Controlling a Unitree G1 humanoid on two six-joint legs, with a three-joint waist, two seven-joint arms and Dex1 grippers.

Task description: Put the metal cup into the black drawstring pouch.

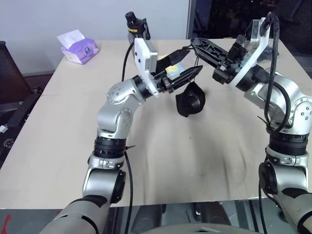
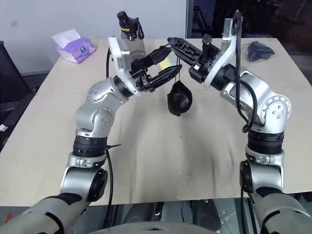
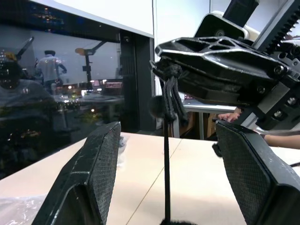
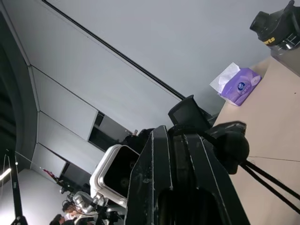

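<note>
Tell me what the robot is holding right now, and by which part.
The right gripper is shut on the pouch's cords, so the pouch hangs free. The left gripper stands open, holding nothing.

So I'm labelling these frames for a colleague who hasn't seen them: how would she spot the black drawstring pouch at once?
Look above the middle of the beige table, between the two raised arms. The black drawstring pouch hangs there in the air by its cords, which the shut right gripper pinches, with the open left gripper beside them. It is the one soft, bulging black bag dangling off the table.
</note>
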